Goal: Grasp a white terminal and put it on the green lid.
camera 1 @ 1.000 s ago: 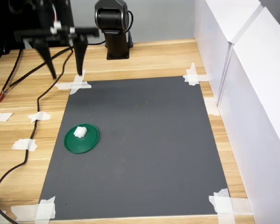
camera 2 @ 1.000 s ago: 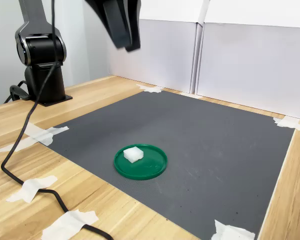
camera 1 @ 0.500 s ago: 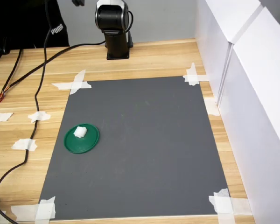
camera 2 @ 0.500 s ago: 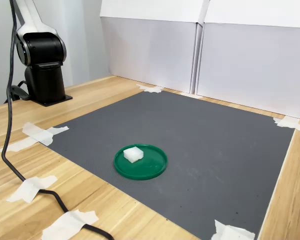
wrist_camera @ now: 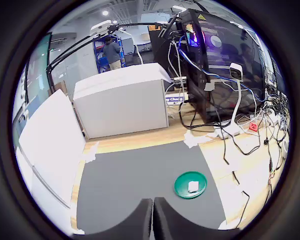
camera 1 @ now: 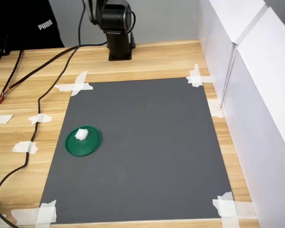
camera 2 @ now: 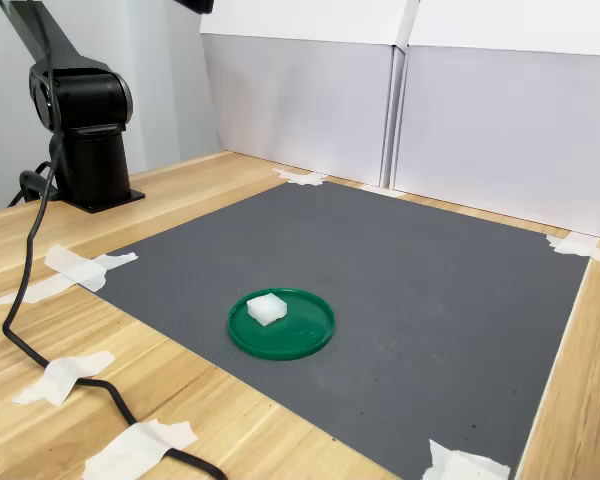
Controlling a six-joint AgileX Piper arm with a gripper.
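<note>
The white terminal (camera 1: 81, 134) (camera 2: 267, 308) (wrist_camera: 193, 186) lies on the green lid (camera 1: 89, 145) (camera 2: 302, 338) (wrist_camera: 182, 189), toward one side of the disc. The lid rests on the grey mat near the first exterior view's left edge of the mat. My gripper (wrist_camera: 152, 218) shows in the wrist view, high above the mat and far from the lid. Its two fingers are pressed together with nothing between them. Both exterior views show the arm's base, and part of the gripper at the top edge.
The grey mat (camera 1: 147, 142) is taped to a wooden table. White panels (camera 1: 256, 95) wall off the first exterior view's right side. The arm's black base (camera 1: 116, 33) (camera 2: 85, 130) stands at the back. A black cable (camera 1: 35, 118) (camera 2: 30, 330) trails over the wood beside the mat.
The arm and gripper have risen to the top edge of both exterior views, and the hanging cable has swung with them. The terminal and lid have not moved.
</note>
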